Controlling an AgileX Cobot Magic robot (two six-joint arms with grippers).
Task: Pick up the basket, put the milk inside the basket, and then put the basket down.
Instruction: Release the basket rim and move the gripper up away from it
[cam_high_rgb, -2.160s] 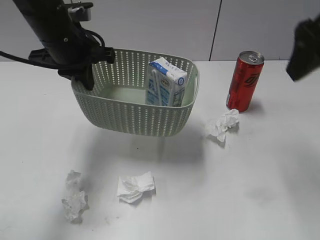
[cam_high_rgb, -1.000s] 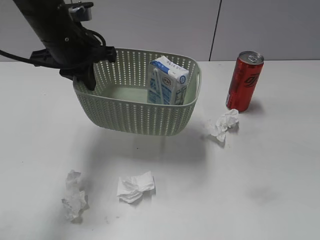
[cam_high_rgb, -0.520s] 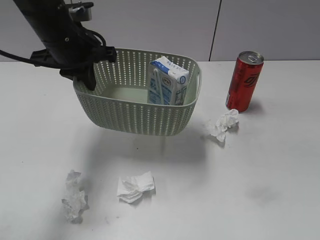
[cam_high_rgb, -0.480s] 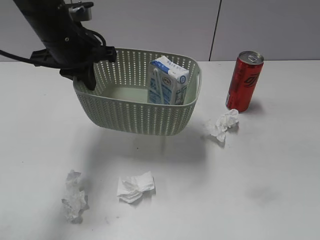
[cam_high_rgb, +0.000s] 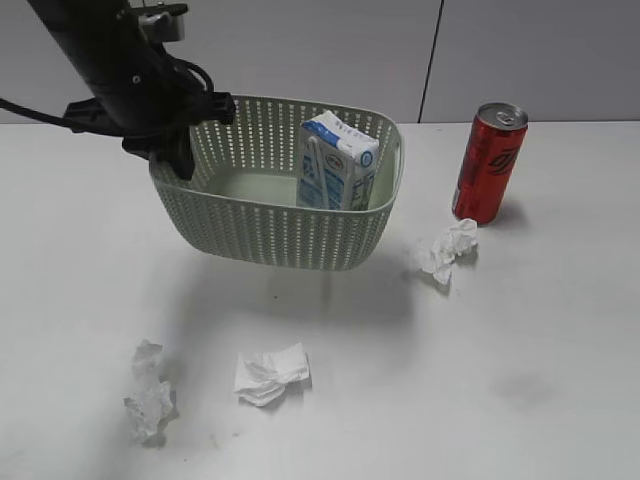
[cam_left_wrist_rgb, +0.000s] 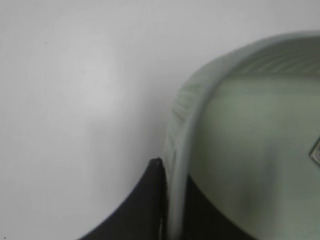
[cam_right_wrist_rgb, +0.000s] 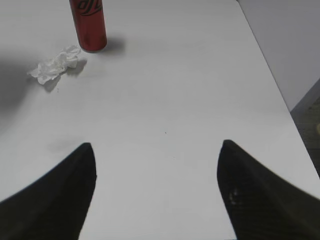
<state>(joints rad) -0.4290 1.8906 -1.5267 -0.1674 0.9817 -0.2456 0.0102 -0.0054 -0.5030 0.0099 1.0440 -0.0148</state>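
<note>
Left gripper (cam_high_rgb: 172, 150) clamped the basket (cam_high_rgb: 280, 225) rim at upper left, basket raised off the table (cam_high_rgb: 500, 340). Milk (cam_high_rgb: 335, 165) stood inside, right of centre. Right gripper (cam_right_wrist_rgb: 155, 190) hung spread and empty, red can (cam_right_wrist_rgb: 88, 25) at top left of its view.

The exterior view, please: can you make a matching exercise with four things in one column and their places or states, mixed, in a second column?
Column one:
1. basket
2. milk carton
3. red can
4. left gripper

Column two:
A. stands upright on the table, right of the basket
B. shut on the basket's left rim
C. held above the table, its shadow below it
D. stands inside the basket, near its right end

Right pairs: 1-C, 2-D, 3-A, 4-B
</note>
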